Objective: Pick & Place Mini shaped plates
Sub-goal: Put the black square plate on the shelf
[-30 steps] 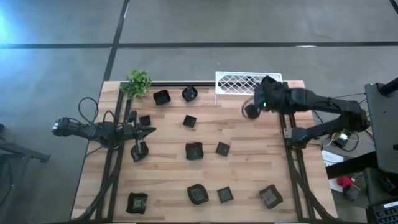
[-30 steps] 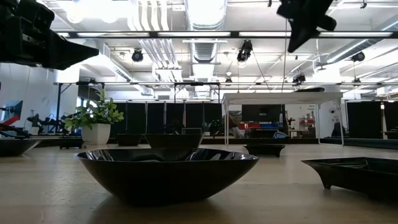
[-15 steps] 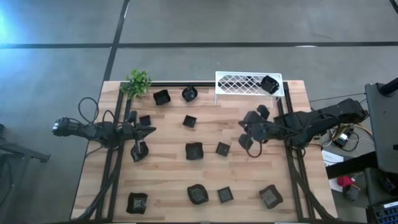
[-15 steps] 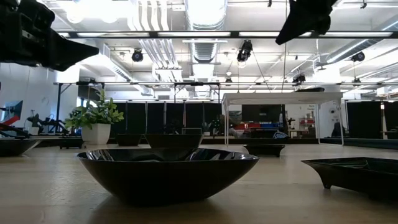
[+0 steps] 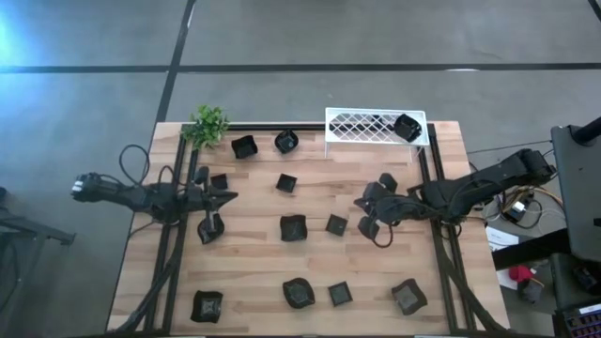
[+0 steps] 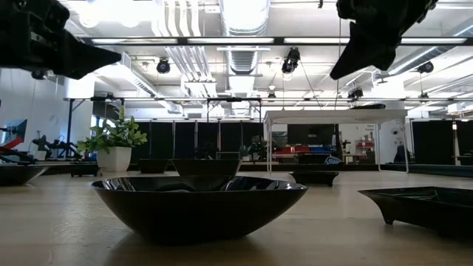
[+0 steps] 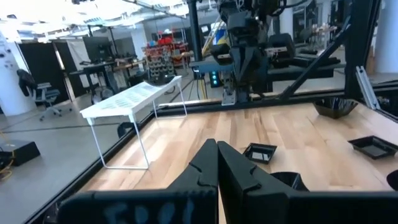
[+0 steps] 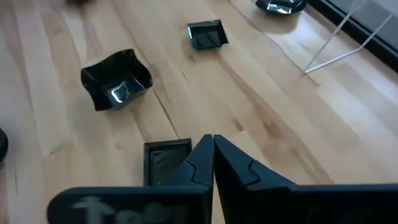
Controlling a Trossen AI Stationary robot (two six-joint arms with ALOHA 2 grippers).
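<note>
Several small black mini shaped plates lie scattered flat on the wooden table [image 5: 254,263], among them a square one [image 5: 336,223] and an angular one [image 5: 293,227]. One more plate [image 5: 407,127] rests on the white lattice rack [image 5: 362,125] at the far edge. My right gripper [image 5: 368,225] is shut and tipped downward above the table, just right of the square plate [image 8: 165,163], holding nothing. My left gripper [image 5: 229,197] is shut and level at the table's left side, also holding nothing; its fingers [image 7: 217,158] point across the table toward the right arm [image 7: 242,50].
A small green plant [image 5: 209,125] stands at the far left corner. Black frame rails [image 5: 441,253] run along the table's left and right sides. More plates lie near the front edge [image 5: 299,293] and close to the low camera [image 6: 199,203].
My right gripper has swung away from the white rack toward the table's near edge and its middle, sinking and tipping its fingers downward, staying shut. It now hangs beside the square plate. The plate on the rack, hidden by the arm before, shows now.
</note>
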